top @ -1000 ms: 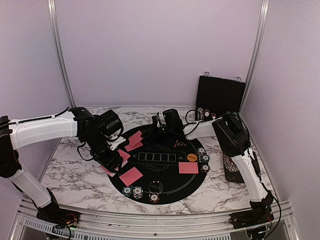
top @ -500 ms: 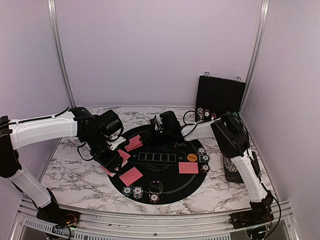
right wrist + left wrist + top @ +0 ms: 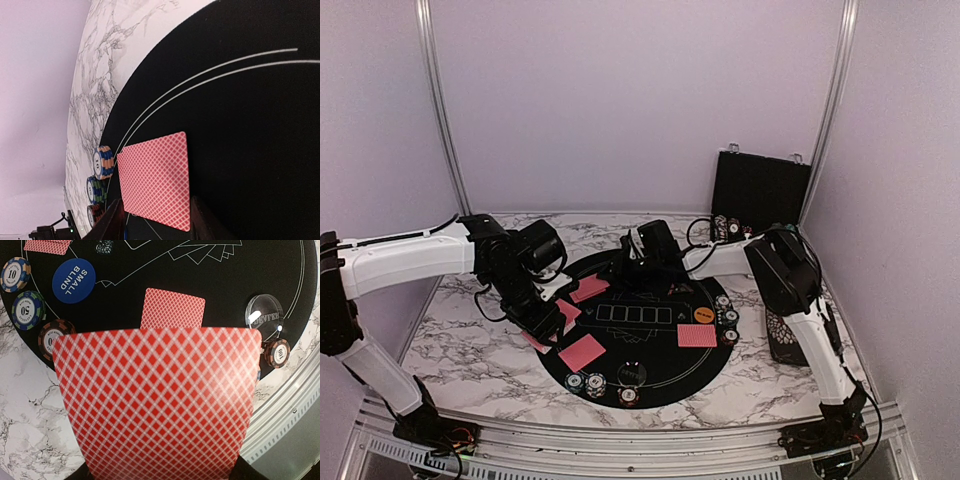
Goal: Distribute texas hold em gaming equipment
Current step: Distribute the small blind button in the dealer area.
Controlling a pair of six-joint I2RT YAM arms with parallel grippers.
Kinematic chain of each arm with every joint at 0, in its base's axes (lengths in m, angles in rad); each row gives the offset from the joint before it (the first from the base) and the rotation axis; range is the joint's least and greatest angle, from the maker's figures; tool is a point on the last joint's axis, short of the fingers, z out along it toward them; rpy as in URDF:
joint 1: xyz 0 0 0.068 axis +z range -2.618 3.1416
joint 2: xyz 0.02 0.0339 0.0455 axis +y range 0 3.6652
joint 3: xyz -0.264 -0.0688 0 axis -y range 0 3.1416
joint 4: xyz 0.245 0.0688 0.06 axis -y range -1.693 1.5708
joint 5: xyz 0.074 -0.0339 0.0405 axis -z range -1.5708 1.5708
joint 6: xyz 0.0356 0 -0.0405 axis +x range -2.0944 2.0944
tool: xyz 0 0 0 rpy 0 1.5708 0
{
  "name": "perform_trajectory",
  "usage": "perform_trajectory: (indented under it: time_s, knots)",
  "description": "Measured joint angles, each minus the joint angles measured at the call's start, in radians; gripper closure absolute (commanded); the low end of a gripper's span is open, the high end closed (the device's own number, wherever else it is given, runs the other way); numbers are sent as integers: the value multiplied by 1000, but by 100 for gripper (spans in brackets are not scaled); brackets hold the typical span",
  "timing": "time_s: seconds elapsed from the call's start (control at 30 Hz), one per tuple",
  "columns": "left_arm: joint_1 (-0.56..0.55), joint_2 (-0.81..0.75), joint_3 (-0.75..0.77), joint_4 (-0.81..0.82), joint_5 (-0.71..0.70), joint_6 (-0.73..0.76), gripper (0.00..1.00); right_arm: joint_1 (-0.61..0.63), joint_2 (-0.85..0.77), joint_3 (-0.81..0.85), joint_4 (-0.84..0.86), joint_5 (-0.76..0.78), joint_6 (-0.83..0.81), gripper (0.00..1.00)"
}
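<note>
My left gripper hovers over the left edge of the round black mat, shut on red-backed playing cards that fill most of the left wrist view and hide its fingers. Under them a single card lies on the mat beside a blue small-blind button and a clear dealer button. My right gripper is low over the mat's far left part, jaws apart. A red card lies flat between its fingers, near striped chip stacks.
More cards and chip stacks lie round the mat, plus an orange button. The black chip case stands open at the back right. A floral pad lies by the right arm. White walls close in on three sides.
My right gripper has gone from shut to jaws apart, and the card it carried now lies on the mat. That arm shifted slightly left. The left arm has not moved.
</note>
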Motion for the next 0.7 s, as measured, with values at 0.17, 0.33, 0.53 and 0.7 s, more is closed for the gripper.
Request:
perform_trajectory:
  time_s: [0.17,0.33,0.53,0.7]
  knots:
    - [0,0,0,0,0,0,49,10,-25,-6,-40,25,-29,48]
    - [0,0,0,0,3,0,49,13,-59,-36,-66,42,-55,41]
    - [0,0,0,0,8,0,49,15,-109,-47,-105,47,-85,32]
    - [0,0,0,0,8,0,49,16,-206,-126,-95,21,-87,30]
